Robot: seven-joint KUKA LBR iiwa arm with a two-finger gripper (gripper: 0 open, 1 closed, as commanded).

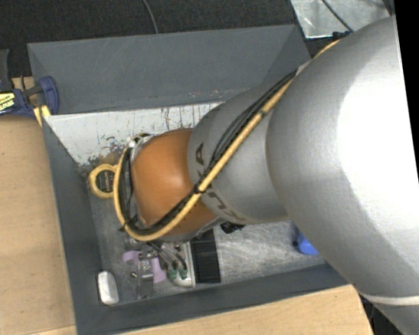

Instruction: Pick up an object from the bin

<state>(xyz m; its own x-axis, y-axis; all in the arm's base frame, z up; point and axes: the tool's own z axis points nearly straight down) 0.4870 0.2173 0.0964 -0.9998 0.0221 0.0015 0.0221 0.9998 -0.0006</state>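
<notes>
Though scuffed pale, grey bin (164, 61) beneath arm (331, 153).

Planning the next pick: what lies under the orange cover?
A yellow ring pokes out at its left edge, a black block past its lower edge. Anything directly beneath is hidden.

yellow ring (94, 184) at left; white lump (107, 287) lower left; blue piece (304, 247) right.
</notes>
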